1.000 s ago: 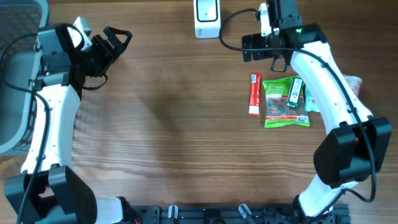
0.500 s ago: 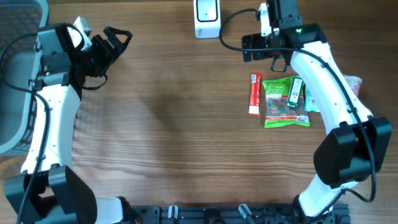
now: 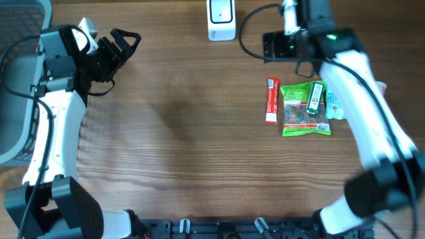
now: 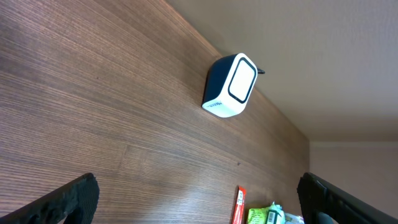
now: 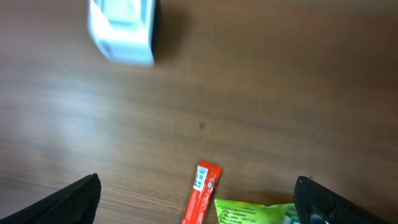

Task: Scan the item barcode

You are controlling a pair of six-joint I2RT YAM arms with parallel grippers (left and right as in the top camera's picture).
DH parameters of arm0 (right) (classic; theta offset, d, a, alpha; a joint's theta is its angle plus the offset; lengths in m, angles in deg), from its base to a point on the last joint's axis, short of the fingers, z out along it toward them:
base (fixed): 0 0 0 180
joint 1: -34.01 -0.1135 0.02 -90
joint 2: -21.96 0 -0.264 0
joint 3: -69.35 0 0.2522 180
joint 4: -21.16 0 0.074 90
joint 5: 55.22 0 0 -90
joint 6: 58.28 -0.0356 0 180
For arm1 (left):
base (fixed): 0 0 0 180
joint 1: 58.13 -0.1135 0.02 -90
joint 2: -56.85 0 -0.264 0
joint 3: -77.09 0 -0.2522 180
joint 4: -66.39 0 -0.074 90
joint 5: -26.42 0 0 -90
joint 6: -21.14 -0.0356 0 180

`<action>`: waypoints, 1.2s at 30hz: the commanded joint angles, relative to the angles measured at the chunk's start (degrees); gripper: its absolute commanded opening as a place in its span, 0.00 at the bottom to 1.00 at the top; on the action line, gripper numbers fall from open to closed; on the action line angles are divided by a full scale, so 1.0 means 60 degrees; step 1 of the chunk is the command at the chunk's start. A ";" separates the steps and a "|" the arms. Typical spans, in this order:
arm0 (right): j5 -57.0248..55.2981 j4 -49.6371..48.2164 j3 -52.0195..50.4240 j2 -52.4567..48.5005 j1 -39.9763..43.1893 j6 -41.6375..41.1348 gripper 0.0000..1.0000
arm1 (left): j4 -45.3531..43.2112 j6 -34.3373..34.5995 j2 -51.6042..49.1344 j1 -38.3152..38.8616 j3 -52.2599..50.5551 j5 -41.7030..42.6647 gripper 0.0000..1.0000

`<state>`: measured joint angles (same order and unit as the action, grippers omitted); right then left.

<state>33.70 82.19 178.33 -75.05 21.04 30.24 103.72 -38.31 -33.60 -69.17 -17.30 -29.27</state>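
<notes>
A white barcode scanner (image 3: pixel 220 18) stands at the table's far edge, also in the left wrist view (image 4: pixel 231 86) and, blurred, in the right wrist view (image 5: pixel 122 31). The items lie right of centre: a red stick packet (image 3: pixel 271 101) (image 5: pixel 201 193) (image 4: pixel 239 208), a green bag (image 3: pixel 304 113) (image 5: pixel 255 213), and a small dark green pack (image 3: pixel 315 97) on top of the bag. My right gripper (image 3: pixel 279 46) (image 5: pixel 196 193) hovers open above and beyond the items, holding nothing. My left gripper (image 3: pixel 123 41) (image 4: pixel 198 196) is open at the far left, empty.
A grey mesh basket (image 3: pixel 16 79) sits off the table's left side. A pale blue packet (image 3: pixel 334 106) lies beside the green bag, and a white-pink cup (image 3: pixel 379 88) shows at the right, partly under my right arm. The arm's cable (image 3: pixel 249 26) loops near my right wrist.
My right arm has shifted a little to the right and is blurred with motion. The left arm and the items are where they were.
</notes>
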 commanded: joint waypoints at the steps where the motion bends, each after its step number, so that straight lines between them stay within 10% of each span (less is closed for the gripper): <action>1: 0.0131 -0.0047 0.0131 0.2641 0.0015 -0.0022 1.00 | -0.0022 0.0007 -0.0076 -0.0026 0.0080 -0.0066 1.00; 14: -0.0419 0.0412 -0.0361 0.8386 0.0015 0.0033 1.00 | -0.0018 0.0007 -0.0076 -0.0026 0.0080 -0.0066 1.00; 23: -0.0288 0.0725 -0.4998 1.3034 0.0769 -0.0055 1.00 | -0.0018 0.0011 -0.0076 -0.0026 0.0080 -0.0066 1.00; 36: -0.0284 -0.8011 -1.1398 1.5795 0.1574 -0.0616 1.00 | -0.0018 0.0011 -0.0076 -0.0026 0.0080 -0.0066 1.00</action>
<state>31.76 43.83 116.96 17.49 30.00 28.04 103.74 -38.31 -33.62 -69.17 -17.30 -29.45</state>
